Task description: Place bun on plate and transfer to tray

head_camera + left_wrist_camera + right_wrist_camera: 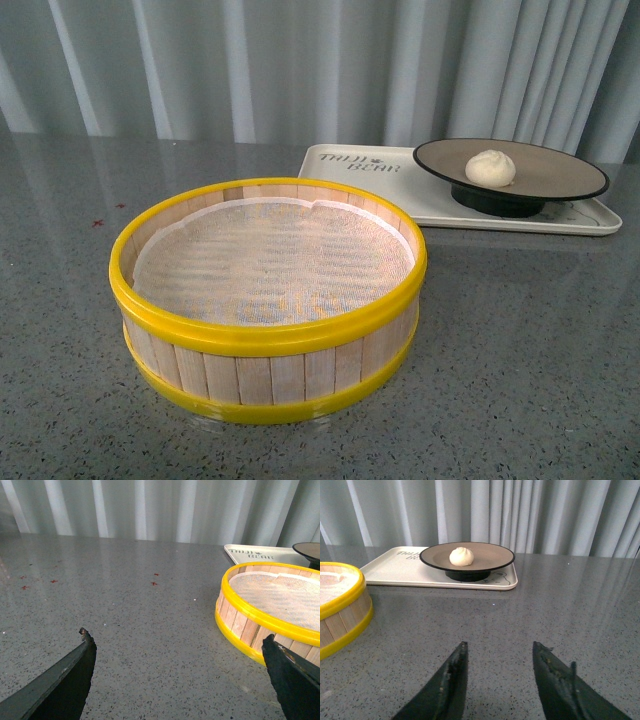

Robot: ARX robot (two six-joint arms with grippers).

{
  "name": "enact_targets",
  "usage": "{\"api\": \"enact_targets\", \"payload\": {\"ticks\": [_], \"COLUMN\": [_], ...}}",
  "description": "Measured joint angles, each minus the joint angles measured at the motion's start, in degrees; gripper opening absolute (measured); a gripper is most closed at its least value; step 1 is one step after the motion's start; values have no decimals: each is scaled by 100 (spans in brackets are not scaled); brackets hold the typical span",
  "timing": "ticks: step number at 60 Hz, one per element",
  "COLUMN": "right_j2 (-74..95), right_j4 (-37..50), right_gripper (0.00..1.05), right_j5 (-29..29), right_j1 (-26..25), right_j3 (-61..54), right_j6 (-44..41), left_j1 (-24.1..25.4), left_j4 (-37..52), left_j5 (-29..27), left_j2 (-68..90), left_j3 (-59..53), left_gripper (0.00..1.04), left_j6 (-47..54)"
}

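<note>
Grey speckled stone-look tabletop [530, 330] fills the foreground in all views, glossy, w/ soft pale reflections of the backdrop toward its far edge. Behind it hangs a pleated grey-white curtain [300, 60], vertical folds across the whole width, brighter strips alternating w/ shaded ones. A few small red specks [154, 583] dot the table surface on the left side; light is even, diffuse.
</note>
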Motion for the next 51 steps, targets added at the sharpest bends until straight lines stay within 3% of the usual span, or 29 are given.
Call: {"api": "enact_targets", "payload": {"ticks": [19, 51], "right_j2": [0, 0], "right_j4": [0, 0], "right_gripper": [97, 96], "right_j5": [0, 0], "right_j1": [0, 0], "right_j3": [0, 0], "right_j6": [2, 4], "left_j1": [0, 0], "left_j4": [0, 0], "left_j5": [0, 0], "left_j2": [0, 0], "left_j3": [0, 0], "left_gripper": [98, 98], "left_j6": [0, 0]}}
